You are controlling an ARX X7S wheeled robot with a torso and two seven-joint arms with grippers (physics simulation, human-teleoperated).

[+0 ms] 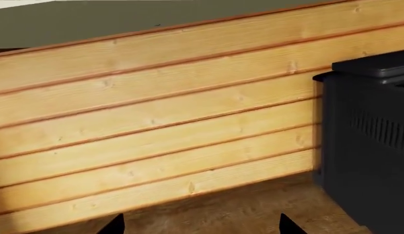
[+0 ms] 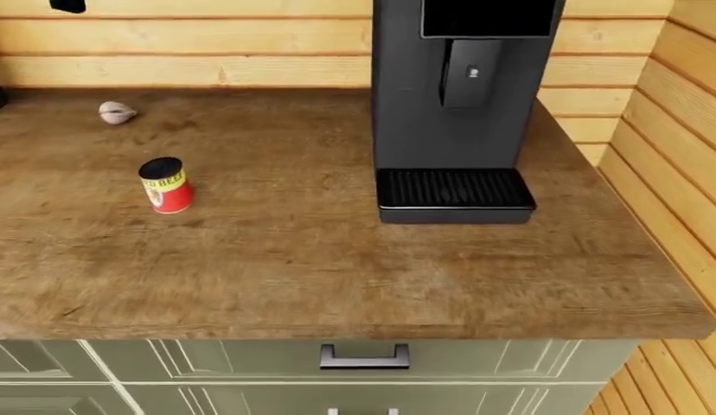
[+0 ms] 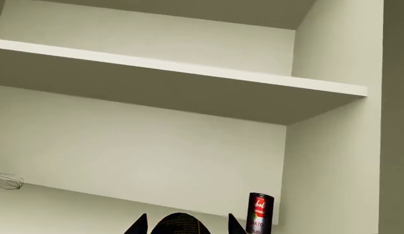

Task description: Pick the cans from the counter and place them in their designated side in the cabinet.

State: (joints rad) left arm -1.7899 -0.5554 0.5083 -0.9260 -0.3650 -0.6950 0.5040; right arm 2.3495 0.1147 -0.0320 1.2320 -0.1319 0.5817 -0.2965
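The short red can (image 2: pixel 165 185) with a yellow band and dark top stands upright on the brown counter (image 2: pixel 335 277), left of centre. My left gripper (image 1: pixel 202 226) is open and empty, low over the counter (image 1: pixel 254 209), facing the plank wall. My right gripper (image 3: pixel 187 225) is up inside the pale cabinet (image 3: pixel 332 146), shut on a dark can (image 3: pixel 179 226) of which only the rounded top shows between the fingertips. A taller dark can with a red-white label (image 3: pixel 259 213) stands on the cabinet floor by its right wall, just right of the gripper. Neither gripper shows clearly in the head view.
A black coffee machine (image 2: pixel 457 104) stands at the counter's back right and also shows in the left wrist view (image 1: pixel 368 136). A pale garlic bulb (image 2: pixel 117 112) lies at the back left. The cabinet has a shelf (image 3: pixel 189 73) above and a wire whisk (image 3: pixel 7 181) at the left.
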